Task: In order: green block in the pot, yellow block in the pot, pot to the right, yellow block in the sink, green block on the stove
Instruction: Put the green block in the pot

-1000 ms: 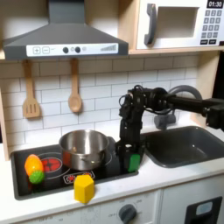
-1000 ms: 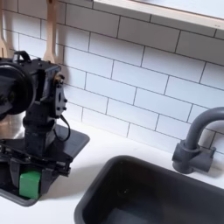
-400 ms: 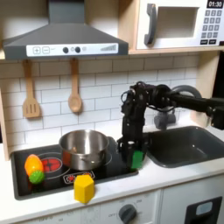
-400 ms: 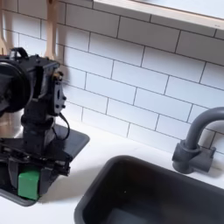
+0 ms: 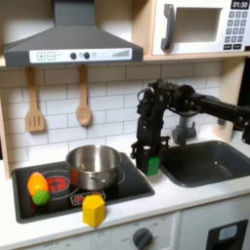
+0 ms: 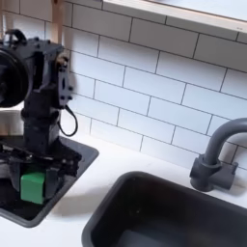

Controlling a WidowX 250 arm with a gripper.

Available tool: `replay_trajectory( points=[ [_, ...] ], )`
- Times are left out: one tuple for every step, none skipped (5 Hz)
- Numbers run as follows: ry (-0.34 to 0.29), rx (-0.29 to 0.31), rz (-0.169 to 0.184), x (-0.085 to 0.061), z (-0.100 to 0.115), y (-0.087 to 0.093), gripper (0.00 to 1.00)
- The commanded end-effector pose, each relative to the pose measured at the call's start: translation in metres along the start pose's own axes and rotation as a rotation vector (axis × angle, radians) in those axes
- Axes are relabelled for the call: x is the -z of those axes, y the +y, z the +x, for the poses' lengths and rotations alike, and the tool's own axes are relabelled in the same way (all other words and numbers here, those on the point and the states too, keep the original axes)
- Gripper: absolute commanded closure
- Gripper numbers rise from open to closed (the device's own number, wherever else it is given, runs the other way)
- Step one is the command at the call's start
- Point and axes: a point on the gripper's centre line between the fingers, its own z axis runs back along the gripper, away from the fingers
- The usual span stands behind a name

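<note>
My gripper (image 5: 150, 163) (image 6: 32, 185) is shut on the green block (image 5: 152, 164) (image 6: 32, 186), a small dark green cube. It hangs a little above the stove (image 5: 125, 194) (image 6: 81, 160), near the stove's right edge in the first exterior view. The silver pot (image 5: 95, 166) stands on the stove just left of the gripper in the first exterior view. At the stove's front edge lies the yellow block (image 5: 94, 209). The dark grey sink (image 5: 207, 161) (image 6: 164, 212) sits to the right in both exterior views, its faucet (image 6: 217, 154) behind it.
A rounded orange and lime-green toy fruit (image 5: 38, 187) rests on the stove's left burner in the first exterior view. Two wooden utensils (image 5: 83, 96) hang on the tiled wall. A range hood (image 5: 68, 42) and a microwave (image 5: 200, 26) are overhead.
The gripper has risen with the green block in it, lifting the block off the stove surface. The arm's upper part has straightened upward. Pot and yellow block have not moved.
</note>
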Motion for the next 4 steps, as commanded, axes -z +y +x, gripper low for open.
replay_trajectory(
  points=[
    [-0.069,-0.038,0.014,-0.024,0.016,0.01,1.0],
    [-0.123,-0.046,0.028,-0.035,0.026,0.018,1.0],
    [-0.157,-0.087,0.044,-0.048,0.033,0.042,1.0],
    [-0.187,-0.114,0.053,-0.056,0.039,0.057,1.0]
  ],
)
